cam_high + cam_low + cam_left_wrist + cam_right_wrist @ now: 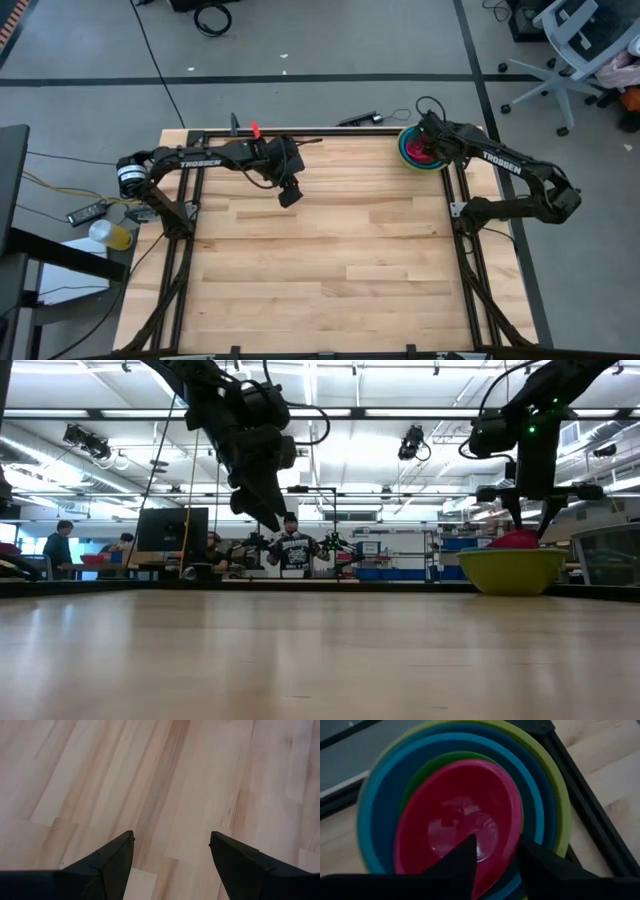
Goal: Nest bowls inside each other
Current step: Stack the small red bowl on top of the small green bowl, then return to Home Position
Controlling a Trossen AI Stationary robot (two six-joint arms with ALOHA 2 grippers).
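The bowls are nested in one stack [420, 150] at the table's far right corner: olive-green [555, 785] outermost, then light blue [370, 820], teal [400, 775], lime-green [445, 760] and magenta-red [455, 815] innermost. In the low view the magenta top [515, 540] shows above the olive-green rim [512, 570]. My right gripper [497, 840] hangs over the stack, open and pointing down. One finger is over the magenta bowl's inside and the other is beyond its rim, with a gap on each side. My left gripper [172, 842] is open above bare wood at the far left [290, 195].
A black frame rail [590, 815] runs along the table's edge close beside the stack. The wooden tabletop [330, 260] spreads wide toward the near edge. Beyond the far edge, people [290, 550] and desks fill the room.
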